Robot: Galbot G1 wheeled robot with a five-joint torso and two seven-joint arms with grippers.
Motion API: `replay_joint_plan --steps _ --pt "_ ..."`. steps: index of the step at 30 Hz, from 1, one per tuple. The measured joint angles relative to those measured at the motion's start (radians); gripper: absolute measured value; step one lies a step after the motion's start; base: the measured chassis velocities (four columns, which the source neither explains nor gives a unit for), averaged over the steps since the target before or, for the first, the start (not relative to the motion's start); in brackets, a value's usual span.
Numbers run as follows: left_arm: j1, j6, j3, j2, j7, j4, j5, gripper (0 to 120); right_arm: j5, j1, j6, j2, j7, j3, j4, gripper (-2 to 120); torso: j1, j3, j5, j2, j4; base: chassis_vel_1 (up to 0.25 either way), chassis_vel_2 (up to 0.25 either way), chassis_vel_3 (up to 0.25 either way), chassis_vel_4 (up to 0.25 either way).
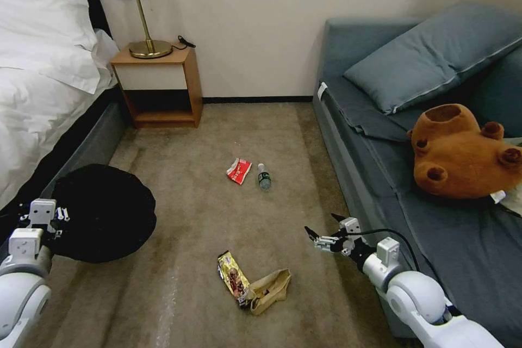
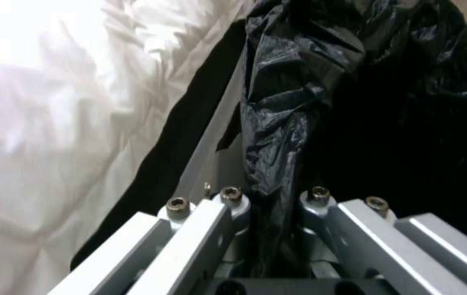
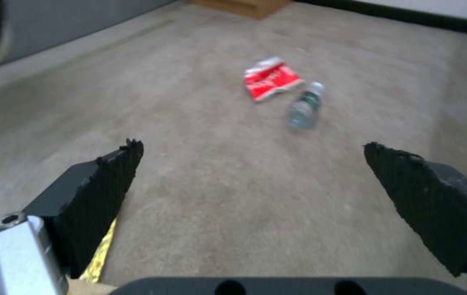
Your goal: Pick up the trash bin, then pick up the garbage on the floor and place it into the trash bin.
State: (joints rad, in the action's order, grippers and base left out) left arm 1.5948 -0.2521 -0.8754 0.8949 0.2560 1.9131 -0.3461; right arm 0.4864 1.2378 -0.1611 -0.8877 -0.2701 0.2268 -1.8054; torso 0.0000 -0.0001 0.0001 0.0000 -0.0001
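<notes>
Right gripper (image 1: pixel 322 226): jaws spread wide, empty, hovering at 5 o'clock of the carpet.
Left gripper (image 2: pixel 269 229): clamped on the trash bin's (image 1: pixel 106 212) bag-draped rim at 9 o'clock.
Garbage: gold snack wrapper (image 1: pixel 232 275) and brown paper bag (image 1: pixel 271 288) at 6 o'clock; red packet (image 1: pixel 238 171) and bottle (image 1: pixel 264 176) at centre.
Advice: descend squarely over the wrapper, pinching its middle.

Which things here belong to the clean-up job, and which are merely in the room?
Job: trash bin, held at its bag-covered rim by the left gripper; open right gripper; red-and-white packet; small bottle; gold-brown wrapper; crumpled brown paper bag.

Just there: plush bear, sofa, bed, nightstand, lamp.
</notes>
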Motion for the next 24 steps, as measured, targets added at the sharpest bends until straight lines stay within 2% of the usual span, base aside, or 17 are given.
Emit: replay_joint_plan --steps 1,6,8,9,10,13,19,20,24 --pt "0.003 0.002 0.001 0.012 -0.001 0.0 0.006 5 -0.025 -0.057 0.016 0.013 -0.044 -0.045 0.035 100 0.0 0.0 -0.0001 0.0 0.0001 0.0 0.0 0.0 0.0" --pt "0.003 0.003 0.008 0.026 -0.001 0.0 0.015 5 -0.112 -0.179 0.056 0.018 -0.102 -0.148 0.128 100 0.0 0.0 -0.0001 0.0 0.0002 0.0 0.0 0.0 0.0" --pt "0.003 -0.002 0.014 0.031 0.003 0.012 0.02 5 -0.225 -0.262 0.083 0.003 -0.148 -0.223 0.224 100 0.0 0.0 -0.0002 0.0 0.0003 0.0 0.0 0.0 0.0" --pt "0.003 -0.002 0.014 0.031 0.003 0.012 0.02 5 -0.225 -0.262 0.083 0.003 -0.148 -0.223 0.224 100 0.0 0.0 -0.0002 0.0 0.0003 0.0 0.0 0.0 0.0" --pt "0.004 -0.006 0.016 0.031 0.005 0.019 0.021 5 -0.282 -0.295 0.102 -0.008 -0.176 -0.254 0.271 100 0.0 0.0 0.0 0.0 0.0001 0.0 0.0 0.0 0.0" --pt "0.012 -0.017 0.025 0.038 0.009 0.043 0.032 5 -0.442 -0.372 0.196 -0.059 -0.257 -0.328 0.428 100 0.0 0.0 0.0 0.0 0.0001 0.0 0.0 0.0 0.0" --pt "0.019 -0.02 0.028 0.05 0.012 0.057 0.042 5 -0.536 -0.393 0.236 -0.107 -0.277 -0.367 0.521 100 0.0 0.0 0.0 0.0 0.0001 0.0 0.0 0.0 0.0" --pt "0.023 -0.021 0.03 0.058 0.012 0.059 0.047 5 -0.583 -0.398 0.253 -0.134 -0.29 -0.382 0.554 100 0.0 0.0 0.0 0.0 0.0001 0.0 0.0 0.0 0.0" --pt "0.031 -0.02 0.03 0.065 0.012 0.059 0.057 5 -0.608 -0.392 0.258 -0.151 -0.294 -0.404 0.566 100 0.0 0.0 -0.0001 0.0 0.0002 0.0 0.0 0.0 0.0"
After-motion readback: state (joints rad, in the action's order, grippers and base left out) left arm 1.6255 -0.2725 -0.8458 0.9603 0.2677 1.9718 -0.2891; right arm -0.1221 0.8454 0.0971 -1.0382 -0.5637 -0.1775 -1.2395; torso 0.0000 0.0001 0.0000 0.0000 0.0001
